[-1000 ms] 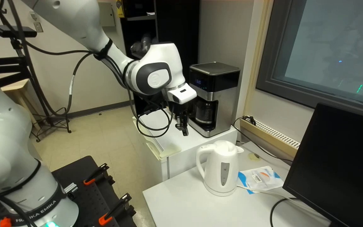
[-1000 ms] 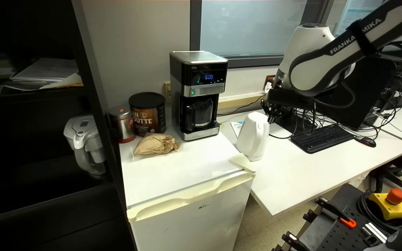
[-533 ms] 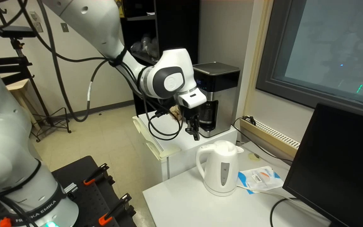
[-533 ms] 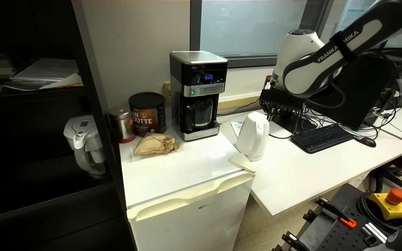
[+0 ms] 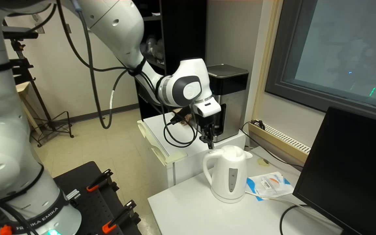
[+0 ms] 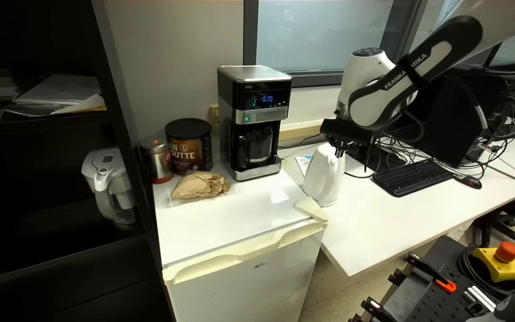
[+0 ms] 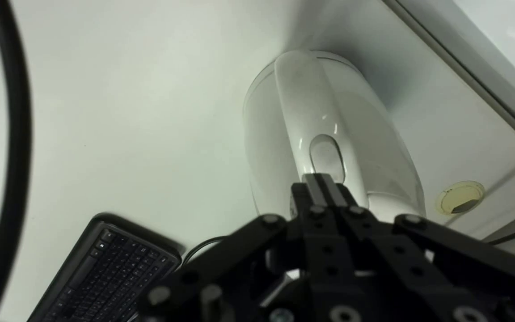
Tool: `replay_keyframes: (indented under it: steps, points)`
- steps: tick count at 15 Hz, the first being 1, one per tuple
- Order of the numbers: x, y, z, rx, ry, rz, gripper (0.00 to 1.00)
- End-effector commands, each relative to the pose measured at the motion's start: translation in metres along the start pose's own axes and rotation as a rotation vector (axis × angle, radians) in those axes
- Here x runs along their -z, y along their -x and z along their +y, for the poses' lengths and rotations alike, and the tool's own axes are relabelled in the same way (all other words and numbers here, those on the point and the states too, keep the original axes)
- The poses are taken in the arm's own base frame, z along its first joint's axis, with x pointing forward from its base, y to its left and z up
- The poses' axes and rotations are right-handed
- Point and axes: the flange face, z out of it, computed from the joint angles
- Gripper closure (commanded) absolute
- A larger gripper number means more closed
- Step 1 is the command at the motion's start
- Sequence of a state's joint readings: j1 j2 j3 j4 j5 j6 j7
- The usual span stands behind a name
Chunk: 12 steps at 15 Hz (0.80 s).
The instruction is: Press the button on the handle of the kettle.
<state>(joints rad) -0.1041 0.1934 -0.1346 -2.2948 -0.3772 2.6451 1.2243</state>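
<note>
Your tool (image 7: pixel 320 175) is closed, its two fingertips (image 7: pixel 314 186) meeting side by side, and it points down at the top of the kettle (image 5: pixel 228 179), by the handle (image 7: pixel 307 100). In the wrist view the tips overlap the lower end of the button (image 7: pixel 327 154) set into that handle; you cannot tell from these views whether they touch it.

Going left to right in an exterior view, you start at a black shelf (image 6: pixel 61 286) with papers (image 6: pixel 58 95) on one level and a pitcher (image 6: pixel 110 188) below them. Next, on the white fridge (image 6: pixel 221 228), you find a metal canister (image 6: pixel 155 156), just beside it a dark can (image 6: pixel 189 150), and a crumpled paper bag (image 6: pixel 200 184) in front of the can. The coffee machine (image 6: pixel 254 74) stands to their right, its display (image 6: pixel 267 99) lit, a carafe (image 6: pixel 261 145) inside.

Then comes the kettle, upright on the bench (image 6: pixel 387 232), just beside the fridge, with your arm (image 6: pixel 376 107) stretching over it from the upper right. Farther right on the bench you have a keyboard (image 6: pixel 411 177) and a mouse (image 6: pixel 468 180); at the lower right a yellow box (image 6: pixel 503 267) with a red knob (image 6: pixel 508 252) sits near the edge.

In an exterior view, a packet (image 5: pixel 271 183) lies flat just right of the kettle, and a dark monitor (image 5: pixel 348 166) stands farther right, cut off by the frame.
</note>
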Motion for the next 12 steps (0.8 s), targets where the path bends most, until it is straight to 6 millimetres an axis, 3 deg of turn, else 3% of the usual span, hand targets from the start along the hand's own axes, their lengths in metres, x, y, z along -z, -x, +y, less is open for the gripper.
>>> replay_keyframes:
  steps: [1, 9, 12]
  points:
    - [-0.012, -0.003, -0.017, -0.023, 0.004, 0.027, 0.99]
    - [-0.031, -0.009, -0.022, -0.044, 0.026, 0.023, 0.99]
    - [-0.03, -0.007, -0.022, -0.043, 0.019, 0.023, 0.99]
